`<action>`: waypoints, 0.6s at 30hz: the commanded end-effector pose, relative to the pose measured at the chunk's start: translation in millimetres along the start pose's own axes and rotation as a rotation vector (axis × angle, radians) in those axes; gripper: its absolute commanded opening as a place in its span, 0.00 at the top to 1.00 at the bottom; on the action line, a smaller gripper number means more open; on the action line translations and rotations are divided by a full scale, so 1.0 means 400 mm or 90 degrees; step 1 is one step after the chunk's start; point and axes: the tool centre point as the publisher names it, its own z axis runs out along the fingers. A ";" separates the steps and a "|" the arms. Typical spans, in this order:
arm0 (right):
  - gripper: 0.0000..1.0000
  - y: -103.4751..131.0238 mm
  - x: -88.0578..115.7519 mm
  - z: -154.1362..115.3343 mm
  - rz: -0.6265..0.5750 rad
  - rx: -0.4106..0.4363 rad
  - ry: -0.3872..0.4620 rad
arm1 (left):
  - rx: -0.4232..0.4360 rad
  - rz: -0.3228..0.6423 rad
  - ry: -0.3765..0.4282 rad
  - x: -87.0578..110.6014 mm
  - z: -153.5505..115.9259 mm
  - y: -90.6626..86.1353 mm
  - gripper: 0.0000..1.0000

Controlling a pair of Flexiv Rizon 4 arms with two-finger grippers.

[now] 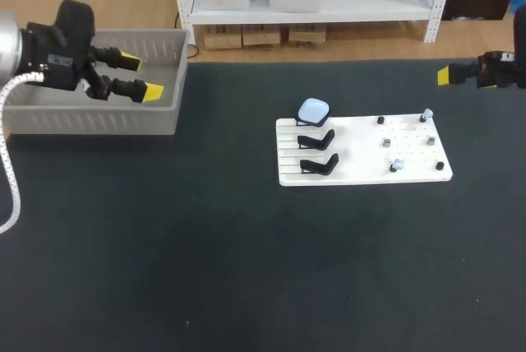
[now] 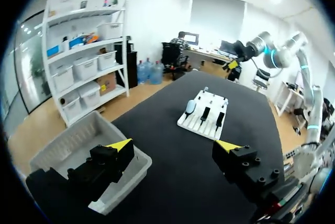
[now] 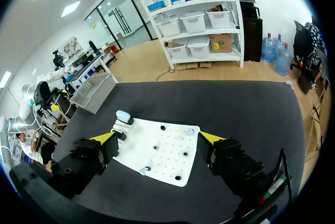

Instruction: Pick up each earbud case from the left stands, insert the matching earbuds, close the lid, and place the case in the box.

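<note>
Dark bench (image 1: 205,245) seen from above, with two robot arms. The left pincer (image 1: 141,76) hangs over the open grey box (image 1: 90,113). Its yellow-tipped fingers are spread wide and grip nothing. A small pale label (image 1: 56,59) sits on the black body behind the fingers, its print too small to read.

Well ahead of the left pincer lies a white board (image 1: 362,173). On the board's end nearer that pincer stand three holders in a row. The farthest carries a light blue earbud case (image 1: 313,110), lid shut, resting tilted. The other two are black stands (image 1: 316,140).

The right pincer (image 3: 157,137) hovers above the bench beyond the board's other end, well apart from the left pincer. Its fingers are also wide, with nothing held. From its wrist camera the board lies ahead and below, between the spread fingers, with the case at the far corner beside one finger. Two pale blue earbuds (image 1: 426,113) sit on the pegged half of the board, among dark pegs (image 1: 385,143).
</note>
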 end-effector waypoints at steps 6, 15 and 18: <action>0.00 0.000 0.000 -0.001 0.000 0.000 0.000 | 0.162 0.058 0.036 -0.027 0.096 0.046 0.00; 0.00 0.000 0.000 -0.001 0.000 0.000 0.000 | 0.184 0.067 0.047 -0.031 0.119 0.051 0.00; 0.00 0.000 0.000 -0.001 0.000 0.000 0.000 | 0.184 0.067 0.047 -0.031 0.119 0.051 0.00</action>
